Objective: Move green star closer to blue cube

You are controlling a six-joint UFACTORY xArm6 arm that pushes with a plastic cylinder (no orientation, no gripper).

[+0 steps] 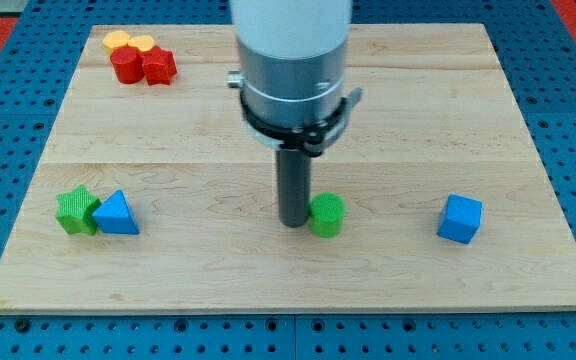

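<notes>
The green star (76, 211) lies at the view's left on the wooden board, touching a blue triangular block (117, 213) on its right. The blue cube (459, 219) sits at the view's right, far from the star. My tip (293, 222) stands near the board's middle, just left of a green round block (327, 215) and touching or almost touching it. The tip is well to the right of the star and left of the blue cube.
At the view's top left sit two yellow blocks (128, 42) and two red blocks (143, 66) in a tight cluster. The board's (268, 290) edges border a blue perforated surface.
</notes>
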